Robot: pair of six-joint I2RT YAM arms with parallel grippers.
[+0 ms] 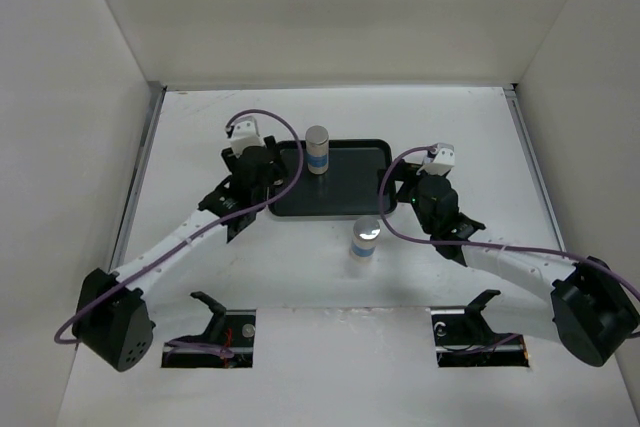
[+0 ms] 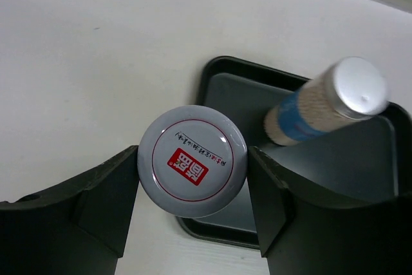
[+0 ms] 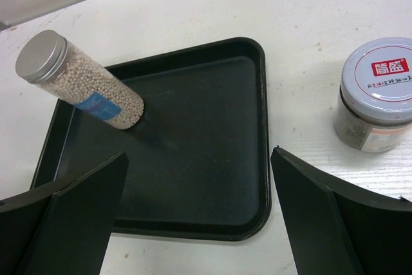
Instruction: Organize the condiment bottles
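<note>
A: What is counted as done?
B: One tall grey-capped jar (image 1: 317, 150) is stood in the black tray (image 1: 340, 194).
A: What is left?
B: A white-lidded short jar (image 2: 192, 161) is clamped by the left gripper (image 2: 192, 172) at the tray's left edge. A second tall jar (image 1: 366, 238) and the other short jar (image 3: 375, 104) are seen on the table (image 1: 460, 127), outside the tray. The right gripper (image 3: 199, 156) is spread wide, empty.

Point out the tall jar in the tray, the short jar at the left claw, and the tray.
tall jar (image 3: 84, 85), right wrist view, its bead-filled body.
short jar (image 2: 192, 161), left wrist view, middle of its lid.
tray (image 3: 193, 152), right wrist view, bare floor.
</note>
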